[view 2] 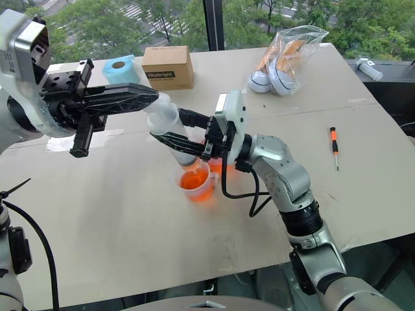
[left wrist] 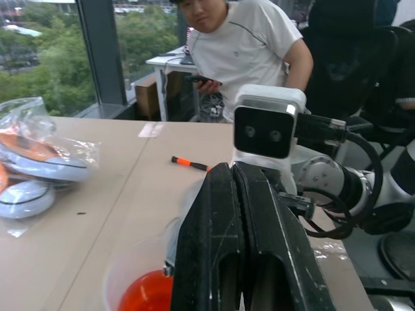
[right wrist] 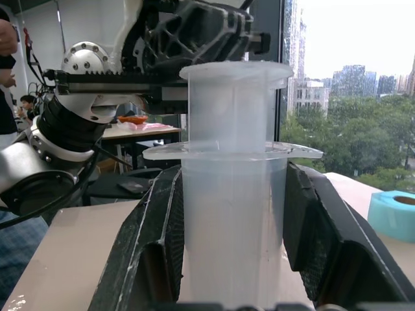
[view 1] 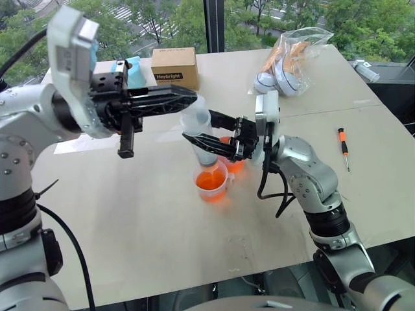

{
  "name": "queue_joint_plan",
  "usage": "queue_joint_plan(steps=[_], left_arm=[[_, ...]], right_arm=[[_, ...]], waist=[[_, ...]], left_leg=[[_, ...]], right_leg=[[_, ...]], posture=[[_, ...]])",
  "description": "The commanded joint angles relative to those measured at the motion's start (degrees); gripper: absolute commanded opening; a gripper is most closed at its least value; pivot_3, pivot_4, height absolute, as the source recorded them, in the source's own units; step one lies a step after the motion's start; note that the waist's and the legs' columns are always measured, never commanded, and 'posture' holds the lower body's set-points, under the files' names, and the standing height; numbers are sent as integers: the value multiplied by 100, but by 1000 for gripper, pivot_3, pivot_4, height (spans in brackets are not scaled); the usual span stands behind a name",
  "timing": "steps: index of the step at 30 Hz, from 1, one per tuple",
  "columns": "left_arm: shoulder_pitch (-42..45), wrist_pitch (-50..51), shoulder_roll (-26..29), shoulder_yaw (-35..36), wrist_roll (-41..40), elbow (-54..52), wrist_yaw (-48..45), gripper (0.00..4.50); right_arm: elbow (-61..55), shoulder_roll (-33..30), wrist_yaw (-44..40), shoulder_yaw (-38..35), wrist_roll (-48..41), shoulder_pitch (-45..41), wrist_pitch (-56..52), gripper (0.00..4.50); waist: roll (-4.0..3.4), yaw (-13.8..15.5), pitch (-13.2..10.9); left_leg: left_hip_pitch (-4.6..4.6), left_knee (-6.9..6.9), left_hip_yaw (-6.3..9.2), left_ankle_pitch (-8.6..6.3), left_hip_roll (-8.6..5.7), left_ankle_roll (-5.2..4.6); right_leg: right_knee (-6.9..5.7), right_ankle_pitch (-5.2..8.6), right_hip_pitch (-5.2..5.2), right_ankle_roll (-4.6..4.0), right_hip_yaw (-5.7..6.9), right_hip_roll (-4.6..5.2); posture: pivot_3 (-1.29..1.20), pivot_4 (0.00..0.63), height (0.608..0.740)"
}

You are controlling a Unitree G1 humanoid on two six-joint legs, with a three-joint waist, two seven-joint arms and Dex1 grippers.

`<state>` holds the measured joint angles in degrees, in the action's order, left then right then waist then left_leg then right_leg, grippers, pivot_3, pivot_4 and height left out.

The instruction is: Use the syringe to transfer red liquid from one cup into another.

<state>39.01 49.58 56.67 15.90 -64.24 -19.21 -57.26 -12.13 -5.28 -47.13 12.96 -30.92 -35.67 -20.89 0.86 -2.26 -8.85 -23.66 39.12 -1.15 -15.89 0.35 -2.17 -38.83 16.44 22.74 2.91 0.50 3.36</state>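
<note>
Left eye view: right gripper (view 1: pixel 209 133) clamps syringe (view 1: pixel 198 133) barrel, tip over handled cup (view 1: pixel 213 181) of red liquid (view 1: pixel 209 181); left gripper (view 1: pixel 188 99) closed at plunger top. Screwdriver (view 1: pixel 343 147), box (view 1: pixel 174 67), bag (view 1: pixel 288 55) well apart.

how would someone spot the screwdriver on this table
Start at the tan table and go to its right side, past the right arm. The screwdriver lies alone there, nearer than the plastic bag: thin, with an orange and black handle.
</note>
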Motion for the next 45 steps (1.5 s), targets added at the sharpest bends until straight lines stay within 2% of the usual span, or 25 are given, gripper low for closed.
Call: queue_joint_plan(steps=[1, 14, 29, 30, 31, 34, 39, 42, 45], left_arm=[[-125, -96, 114, -146, 274, -165, -193, 47], [-444, -177, 35, -270, 520, -162, -364, 47], [-185, 176, -169, -98, 118, -54, 97, 47], [-124, 232, -196, -11, -28, -17, 158, 428], [-26, 232, -244, 128, -161, 35, 300, 535], [316, 312, -323, 577, -753, 298, 757, 1813], [744, 367, -222, 1207, -1245, 831, 1446, 1813], [726, 317, 58, 1693, -1116, 1225, 1755, 1813], [-19, 285, 336, 2044, -606, 1152, 1770, 1813]], right_arm=[[-203, 114, 57, -114, -100, -151, 133, 1656], [-292, 151, 242, -379, -266, -411, 43, 1656], [-594, 163, 394, -433, -653, -202, -424, 1656], [-610, 149, 385, -425, -663, -178, -437, 1656], [-637, 142, 391, -434, -698, -170, -467, 1656], [-766, 111, 437, -600, -1037, -225, -729, 1656], [-827, -151, 837, -1356, -1984, -593, -1391, 1656], [-440, -781, 1132, -2150, -2288, -880, -1620, 1656], [64, -1550, 1184, -2614, -2140, -917, -1748, 1656]], waist=[[0, -6, 0], [0, 0, 0], [5, 1, 2], [5, 2, 2], [5, 1, 2], [7, 8, -1], [7, -26, -1], [9, 2, -1], [14, 15, 1]], left_leg=[[0, 0, 0, 0, 0, 0], [0, 0, 0, 0, 0, 0], [-2, 1, 1, 0, 1, 0], [-2, 1, 2, 0, 1, 0], [-1, 1, 2, 0, 1, 0], [-4, 2, 5, 0, 1, 0], [5, 1, 5, 0, 3, 0], [2, 5, 7, 0, -2, 0], [3, 6, 5, -1, -8, -3]], right_leg=[[0, 0, 0, 0, 0, 0], [0, 0, 0, 0, 0, 0], [-1, 0, 0, 0, 0, 0], [-1, 0, 0, 0, 1, 0], [-1, 0, 0, 0, 1, 0], [-1, 0, 0, 0, 2, 1], [-2, 0, 0, 0, -4, 8], [-1, 0, -1, 0, 0, 9], [1, 0, -4, 1, 4, 17]], posture=[[0, 150, 740], [0, 150, 740], [0, 150, 740], [0, 150, 740], [0, 150, 740], [0, 150, 740], [0, 150, 740], [0, 150, 740], [0, 150, 740]])
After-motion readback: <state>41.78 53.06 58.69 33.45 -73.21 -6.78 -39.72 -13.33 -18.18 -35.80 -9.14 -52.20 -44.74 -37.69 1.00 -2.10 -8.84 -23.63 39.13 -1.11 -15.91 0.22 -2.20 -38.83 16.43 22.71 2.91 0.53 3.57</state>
